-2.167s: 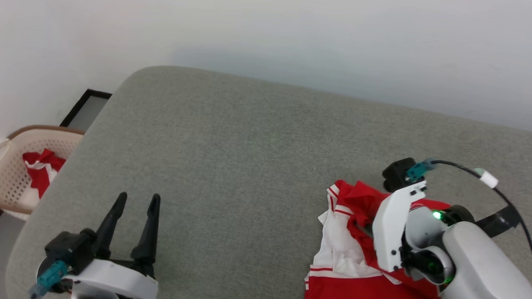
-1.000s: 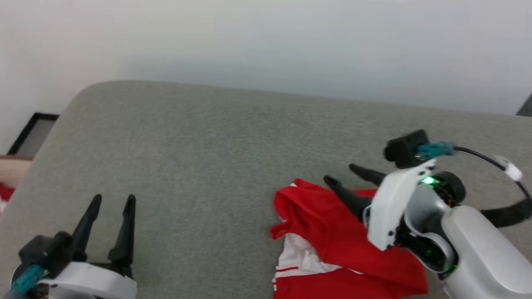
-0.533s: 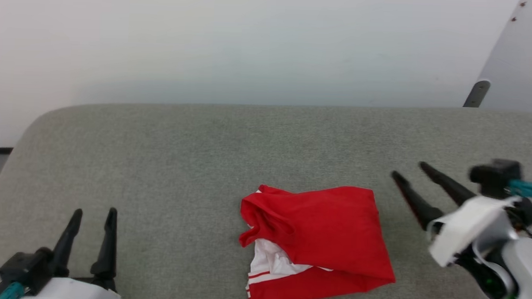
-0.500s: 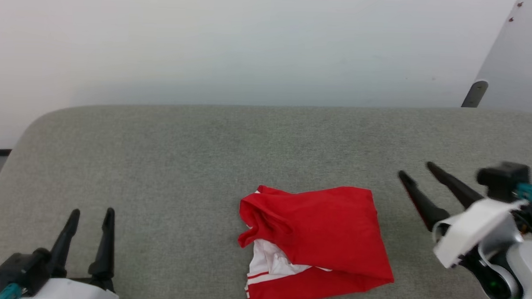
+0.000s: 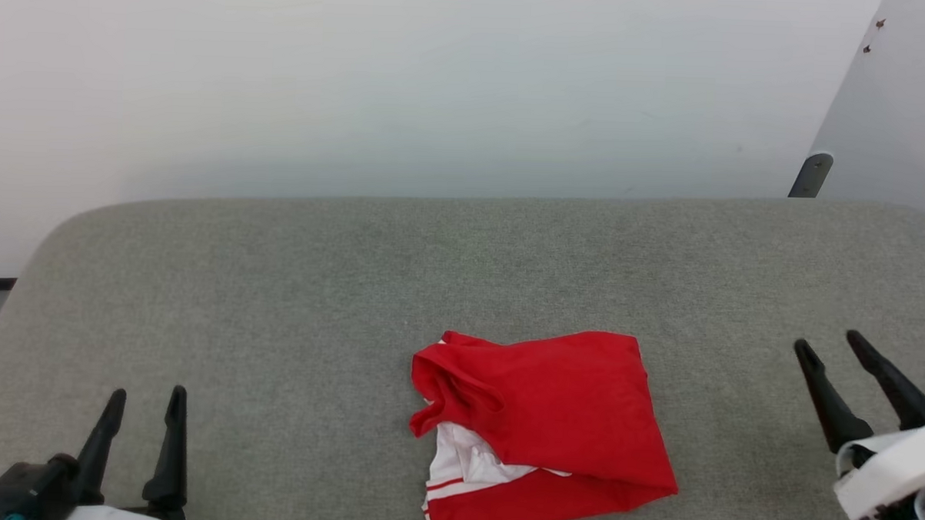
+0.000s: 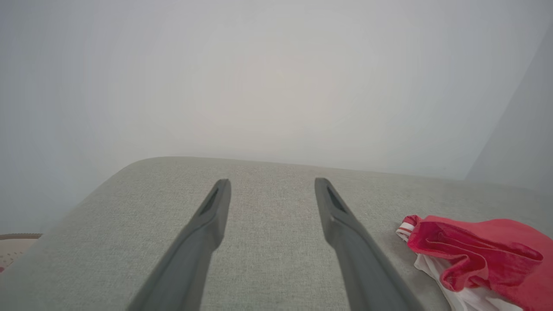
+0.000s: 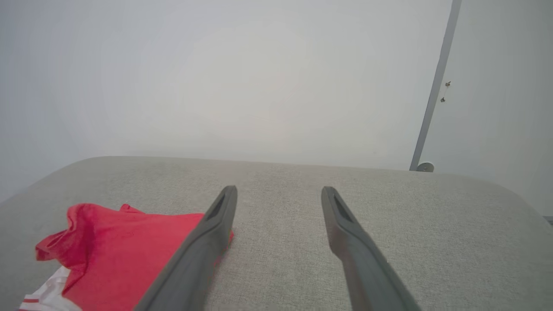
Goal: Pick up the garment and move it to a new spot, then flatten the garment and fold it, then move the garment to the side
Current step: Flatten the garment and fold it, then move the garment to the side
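Locate the garment [image 5: 549, 425] (a large red jersey T-shirt of soft knit, bunched into a loose bundle, plain red side up, with a white red-striped sleeve showing at its left corner) on the grey fabric-covered padded bench [image 5: 354, 287]. Find it at the near edge, about midway between the two ends and slightly toward the right. Read no lettering on the exposed cloth.

Check the left gripper [image 5: 147, 394], two long dark tapered fingers on a white wrist, at the near left corner: spread wide, empty, clear of the cloth. Check the right gripper [image 5: 827, 342], of the same build, toward the near right end: likewise spread wide and empty, with fingers leaning toward the bundle.

Take the right gripper as the nearer, close to the bundle's right border with bare bench between. Count the left gripper well apart. Reach leftward from the right gripper, rightward from the left gripper. Assume no marked long axis (about as wide as deep), with the longer run, if any, along the near edge. Judge any further pick best begun at the right border.
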You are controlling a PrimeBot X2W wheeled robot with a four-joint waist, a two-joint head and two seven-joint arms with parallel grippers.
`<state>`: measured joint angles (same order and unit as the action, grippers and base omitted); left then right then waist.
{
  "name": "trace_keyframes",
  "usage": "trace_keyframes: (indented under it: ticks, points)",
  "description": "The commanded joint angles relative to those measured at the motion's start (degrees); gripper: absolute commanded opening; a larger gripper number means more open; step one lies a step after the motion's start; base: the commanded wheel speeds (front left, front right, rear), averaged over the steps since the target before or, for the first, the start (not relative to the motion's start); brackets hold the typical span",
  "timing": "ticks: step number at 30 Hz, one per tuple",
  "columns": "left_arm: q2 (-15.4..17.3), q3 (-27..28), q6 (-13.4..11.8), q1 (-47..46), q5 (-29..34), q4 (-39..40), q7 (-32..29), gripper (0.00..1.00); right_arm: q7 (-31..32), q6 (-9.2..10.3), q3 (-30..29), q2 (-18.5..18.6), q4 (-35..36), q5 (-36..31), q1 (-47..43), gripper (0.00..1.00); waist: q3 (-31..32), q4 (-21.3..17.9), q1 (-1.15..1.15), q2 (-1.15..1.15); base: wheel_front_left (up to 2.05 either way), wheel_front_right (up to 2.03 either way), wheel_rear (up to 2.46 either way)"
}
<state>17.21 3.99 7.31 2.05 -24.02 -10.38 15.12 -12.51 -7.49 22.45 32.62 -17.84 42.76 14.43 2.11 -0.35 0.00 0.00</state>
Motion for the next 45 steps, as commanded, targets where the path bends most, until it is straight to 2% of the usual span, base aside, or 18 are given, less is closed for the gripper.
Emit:
trace_keyframes:
  ticks: [1, 12, 29, 37, 45]
  points:
    - [0.21, 0.13, 0.11, 0.56, 0.31, -0.17, -0.03, 1.00, -0.77, 0.00, -0.99, 0.61, -0.35, -0.61, -1.22, 1.00, 0.20, 0.07, 0.00, 0.00, 0.00, 0.00, 0.00]
    - [1.12, -0.58, 0.14, 1.09, -0.10, -1.66, -0.12, 1.00, -2.24, 0.00, -4.95, 0.97, -0.01, -0.31, -5.66, 1.00, 1.09, 0.23, 0.00, 0.00, 0.00, 0.00, 0.00]
    - [1.52, -1.85, -0.18, 0.93, -0.99, -2.55, -0.87, 1.00, -2.50, 0.00, -8.87, -0.39, 2.21, -2.09, -9.38, 1.00, 1.12, 0.73, 0.00, 0.00, 0.00, 0.00, 0.00]
    - [1.62, -2.53, -0.52, 0.77, -1.11, -2.14, -1.30, 1.00, -1.04, 0.00, -10.19, -1.29, 3.32, -3.49, -10.42, 1.00, 1.05, 1.79, 0.00, 0.00, 0.00, 0.00, 0.00]
    - [1.81, -2.78, -0.85, 0.47, -1.36, -0.92, -1.62, 1.00, 2.93, 0.00, -8.83, -2.78, 5.15, -4.82, -9.58, 1.00, 0.52, 3.93, 0.00, 0.00, 0.00, 0.00, 0.00]
